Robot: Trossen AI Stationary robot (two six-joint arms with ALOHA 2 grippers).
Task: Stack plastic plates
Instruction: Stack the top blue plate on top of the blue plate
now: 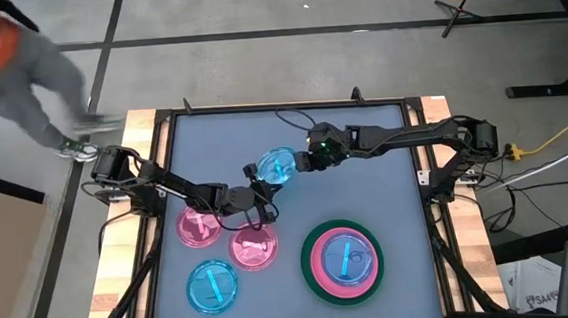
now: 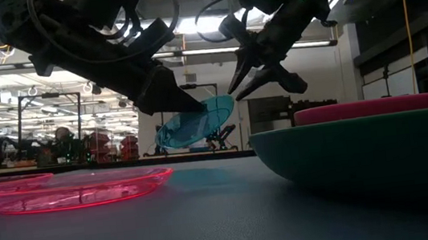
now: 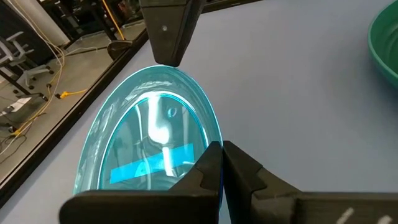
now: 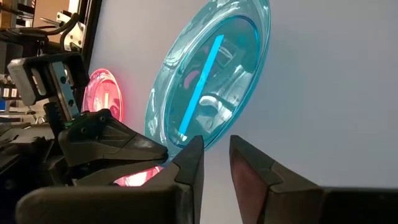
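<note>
- The left gripper [image 1: 257, 172] has its jaws closed on the rim of a small translucent blue plate [image 1: 277, 165], which it holds lifted clear of the grey table [image 1: 385, 172] and tilted.
- In the low view the same blue plate [image 2: 196, 122] hangs in the air, its rim pinched at the left gripper's [image 2: 196, 104] fingertips.
- The right gripper [image 1: 302, 162] sits at the opposite rim of the held plate; its jaws stand slightly apart, and in the right wrist view the plate edge lies just beyond the fingertips, not clamped between them.
- Below the left gripper's jaws on the table lie two small translucent pink plates [image 1: 200, 226] [image 1: 254, 246].
- A second small blue plate [image 1: 213, 286] lies nearer the table's front edge.
- Well apart from both jaws stands the stack: large green plate [image 1: 315, 277], pink plate [image 1: 324, 266] on it, small blue plate [image 1: 345, 256] on top.
</note>
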